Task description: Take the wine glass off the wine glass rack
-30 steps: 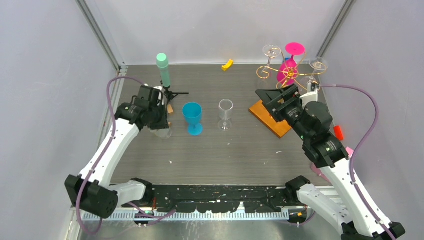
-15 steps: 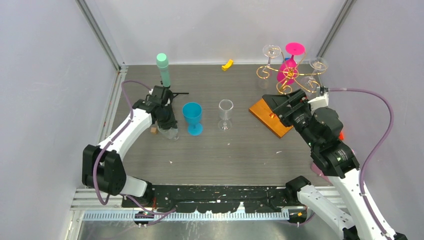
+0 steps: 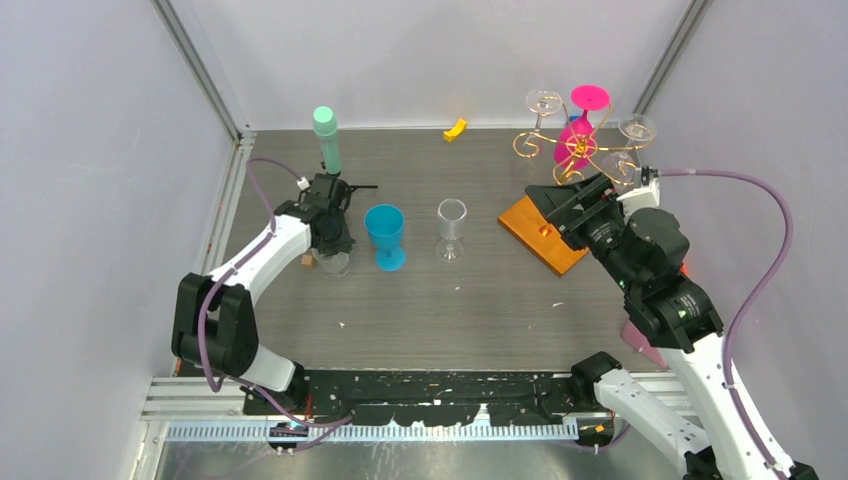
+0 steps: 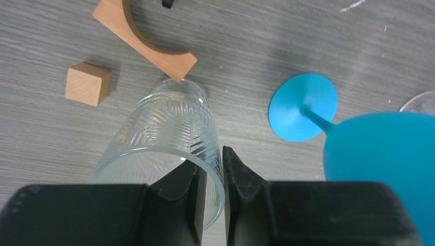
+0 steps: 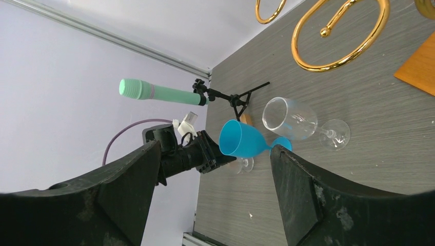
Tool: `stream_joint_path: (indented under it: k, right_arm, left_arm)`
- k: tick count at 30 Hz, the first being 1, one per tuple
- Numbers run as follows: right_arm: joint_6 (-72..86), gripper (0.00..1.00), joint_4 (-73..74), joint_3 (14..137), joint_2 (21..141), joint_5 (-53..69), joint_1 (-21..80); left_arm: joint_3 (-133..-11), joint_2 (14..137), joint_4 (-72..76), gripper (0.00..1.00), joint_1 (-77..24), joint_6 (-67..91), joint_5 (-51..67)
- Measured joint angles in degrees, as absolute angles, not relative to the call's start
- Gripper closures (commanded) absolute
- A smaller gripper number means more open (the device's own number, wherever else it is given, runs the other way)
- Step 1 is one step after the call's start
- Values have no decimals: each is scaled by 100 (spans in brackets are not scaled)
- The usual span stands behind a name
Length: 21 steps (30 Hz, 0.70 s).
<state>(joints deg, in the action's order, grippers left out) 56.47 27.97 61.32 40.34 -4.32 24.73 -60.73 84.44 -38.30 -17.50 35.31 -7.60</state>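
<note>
— So, changes?
— Eases the right claw (image 5: 213,154), spread wide, toward the wine glass rack (image 3: 577,150); lowers the left claw (image 4: 211,169), starting to open on a tumbler (image 4: 169,128).
— Wine glass (image 3: 543,103)?
— Hangs on the rack, untouched.

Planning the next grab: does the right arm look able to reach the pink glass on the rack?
Probably yes: the right gripper is open close before the rack; nothing stands between it and the pink glass.

The right arm (image 3: 640,245) covers part of the wooden base (image 3: 530,228) of the wine glass rack (image 3: 577,148), the right wrist view crops its gold scrolls (image 5: 323,32), and far left of it the left gripper (image 4: 210,169) hides the near rim of the tumbler (image 4: 164,123)
</note>
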Motion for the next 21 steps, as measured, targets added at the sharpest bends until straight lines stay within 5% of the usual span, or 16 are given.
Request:
stream_joint_path:
  k: [4, 14, 21]
  right_arm:
    - [5586, 17, 2926, 6248, 4180, -390, 2473]
    - [5345, 17, 3227, 6890, 4528, -287, 2467]
    - [5068, 28, 3846, 7736, 5017, -454, 2467]
  left_arm:
    - [-6233, 8578, -3826, 54, -1750, 3428, -923]
    - [-6694, 8527, -4198, 25, -1750, 3251, -967]
    - [-6886, 7474, -4530, 1, -1750, 3105, -963]
